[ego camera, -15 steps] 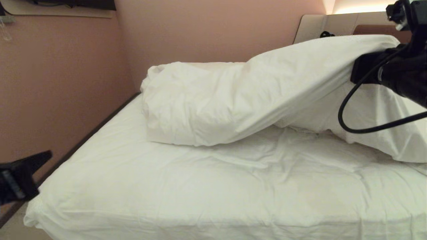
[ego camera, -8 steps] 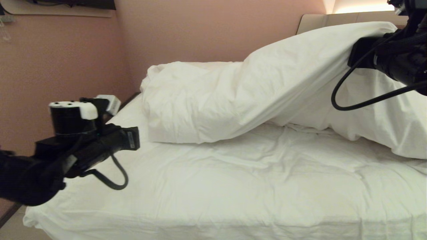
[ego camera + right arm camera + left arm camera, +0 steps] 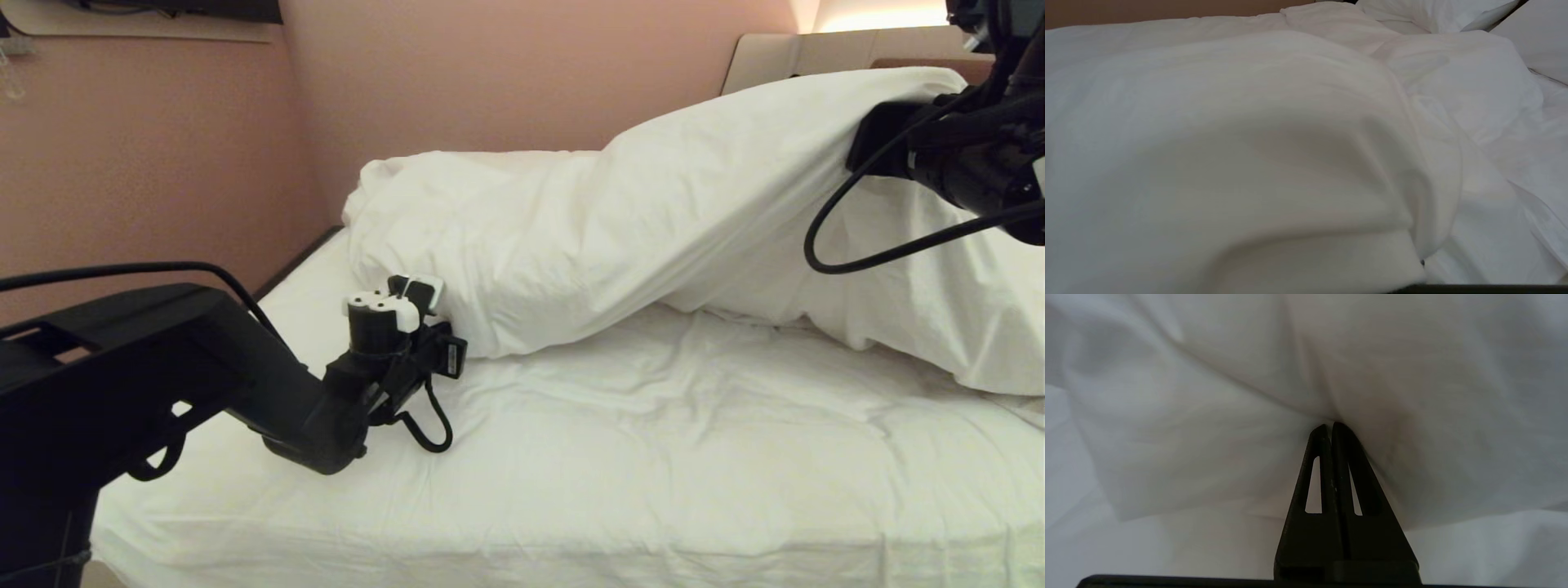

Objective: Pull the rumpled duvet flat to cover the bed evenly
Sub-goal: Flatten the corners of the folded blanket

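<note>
So, left gripper point(image 3: 1329, 426) at about 8 o'clock in the head view: fingers pressed together, empty, tips nudging the near fold of the puffy white duvet point(image 3: 571, 237). Duvet bunched across the far half of the low white-sheeted bed point(image 3: 571, 457). Right gripper point(image 3: 865, 143) at 2 o'clock, clamped on the duvet's raised edge, holding it up off the mattress.

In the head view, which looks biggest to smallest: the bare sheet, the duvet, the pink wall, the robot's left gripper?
1. Sheet and duvet: too alike to rank.
2. Pink wall, close behind.
3. Left gripper, smallest.
</note>
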Robot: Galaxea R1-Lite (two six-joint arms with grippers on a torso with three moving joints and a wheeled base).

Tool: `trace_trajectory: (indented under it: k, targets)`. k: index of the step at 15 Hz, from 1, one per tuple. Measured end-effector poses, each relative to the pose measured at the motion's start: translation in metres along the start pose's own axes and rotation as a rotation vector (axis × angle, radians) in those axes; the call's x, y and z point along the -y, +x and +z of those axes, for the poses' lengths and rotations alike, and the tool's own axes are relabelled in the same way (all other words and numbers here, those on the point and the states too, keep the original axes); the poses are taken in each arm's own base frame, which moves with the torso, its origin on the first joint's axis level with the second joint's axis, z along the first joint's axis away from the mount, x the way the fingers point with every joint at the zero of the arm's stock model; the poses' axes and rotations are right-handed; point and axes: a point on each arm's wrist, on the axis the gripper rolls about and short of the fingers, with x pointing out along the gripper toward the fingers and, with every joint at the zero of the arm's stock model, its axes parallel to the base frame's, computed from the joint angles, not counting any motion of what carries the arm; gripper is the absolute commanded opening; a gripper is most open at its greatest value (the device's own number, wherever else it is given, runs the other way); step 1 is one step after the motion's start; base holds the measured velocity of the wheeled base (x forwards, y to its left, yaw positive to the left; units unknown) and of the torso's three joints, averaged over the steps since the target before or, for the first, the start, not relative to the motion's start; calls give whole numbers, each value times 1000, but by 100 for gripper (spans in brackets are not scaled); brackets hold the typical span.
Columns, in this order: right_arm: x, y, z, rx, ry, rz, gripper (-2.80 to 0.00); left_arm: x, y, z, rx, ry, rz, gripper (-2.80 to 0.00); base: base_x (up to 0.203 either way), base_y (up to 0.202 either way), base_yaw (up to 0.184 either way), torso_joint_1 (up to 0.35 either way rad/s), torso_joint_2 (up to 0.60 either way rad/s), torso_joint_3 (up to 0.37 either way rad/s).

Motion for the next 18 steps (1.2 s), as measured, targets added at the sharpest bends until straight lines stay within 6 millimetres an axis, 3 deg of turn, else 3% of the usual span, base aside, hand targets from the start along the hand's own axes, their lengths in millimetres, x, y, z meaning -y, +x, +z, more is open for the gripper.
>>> trace_trajectory:
  k: [5, 8, 12, 18]
  targets:
    - [-4, 6, -9, -23, -17, 0, -280, 10, -11, -13, 33, 98, -7, -280, 0, 0, 0, 0, 0, 0]
    - [-5, 9, -11, -28, -20, -4, -280, 29, -21, -21, 70, 159, -29, -280, 0, 0, 0, 0, 0, 0]
    - [-5, 11, -12, -30, -23, -4, -280, 40, -20, -31, 48, 176, -43, -280, 0, 0, 0, 0, 0, 0]
    - [-5, 13, -13, -31, -23, -4, -280, 60, -36, -25, 69, 210, -100, -280, 0, 0, 0, 0, 0, 0]
